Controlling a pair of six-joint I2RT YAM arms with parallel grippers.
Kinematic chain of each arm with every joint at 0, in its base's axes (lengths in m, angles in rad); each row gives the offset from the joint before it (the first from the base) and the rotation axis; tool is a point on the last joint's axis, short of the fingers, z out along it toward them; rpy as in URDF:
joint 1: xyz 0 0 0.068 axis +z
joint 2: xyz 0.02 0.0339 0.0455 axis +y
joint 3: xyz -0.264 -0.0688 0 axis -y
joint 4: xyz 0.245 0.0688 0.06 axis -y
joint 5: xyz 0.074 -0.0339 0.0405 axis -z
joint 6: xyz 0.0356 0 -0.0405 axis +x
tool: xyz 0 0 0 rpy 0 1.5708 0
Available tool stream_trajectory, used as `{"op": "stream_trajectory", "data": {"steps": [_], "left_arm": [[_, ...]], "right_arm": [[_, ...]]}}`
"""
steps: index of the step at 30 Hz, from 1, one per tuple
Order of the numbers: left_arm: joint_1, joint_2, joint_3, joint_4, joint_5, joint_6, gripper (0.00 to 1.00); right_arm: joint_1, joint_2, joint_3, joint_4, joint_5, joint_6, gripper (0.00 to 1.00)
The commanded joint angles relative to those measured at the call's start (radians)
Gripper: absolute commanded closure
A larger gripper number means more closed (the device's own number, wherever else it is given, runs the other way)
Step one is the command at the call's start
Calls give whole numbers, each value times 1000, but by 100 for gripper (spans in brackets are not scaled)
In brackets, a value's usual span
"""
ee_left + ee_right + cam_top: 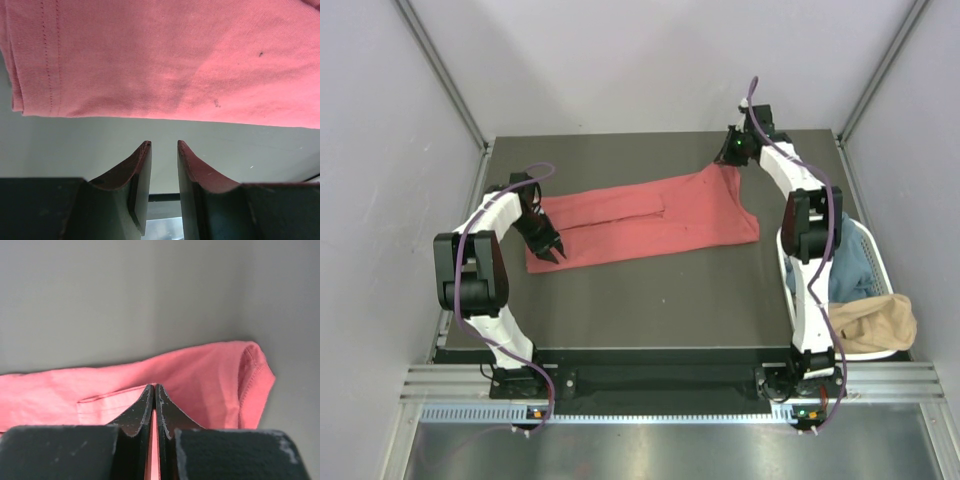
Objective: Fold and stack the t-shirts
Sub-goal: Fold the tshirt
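Observation:
A coral-red t-shirt [640,225] lies spread lengthwise across the dark table, with a folded panel on top. At the shirt's far right corner, my right gripper [728,160] is shut on the cloth. The right wrist view shows its jaws [155,386] pressed together with a thin strip of the coral-red t-shirt [200,380] between them. My left gripper [552,252] hovers at the shirt's near left edge. In the left wrist view it [164,144] stands open and empty, just short of the hem of the coral-red t-shirt [165,55].
A white slotted basket [868,240] stands at the table's right edge, beside the right arm. It holds a blue t-shirt [850,270] and a tan t-shirt [875,320]. Grey walls close in the table's left, right and back.

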Motion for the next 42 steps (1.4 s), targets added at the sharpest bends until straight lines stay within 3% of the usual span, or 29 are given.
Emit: {"op": "stream_trajectory", "data": {"steps": [1, 13, 22, 27, 34, 38, 42], "left_arm": [[4, -6, 5, 3, 6, 6, 67], [4, -15, 3, -8, 3, 3, 67], [4, -23, -1, -9, 1, -5, 67], [2, -28, 3, -5, 2, -6, 67], [-42, -52, 75, 118, 114, 9, 66], [-133, -32, 123, 250, 185, -35, 65], [-242, 53, 201, 453, 240, -83, 64]], "right_arm": [[12, 7, 89, 55, -25, 24, 100], [12, 86, 158, 77, -10, 29, 100], [8, 83, 73, 69, 7, 21, 98], [4, 99, 104, 12, 19, 16, 86], [-2, 64, 141, -129, 52, -19, 51], [-6, -34, 80, -227, 116, -56, 45], [-8, -233, -139, -259, 170, -69, 41]]}}
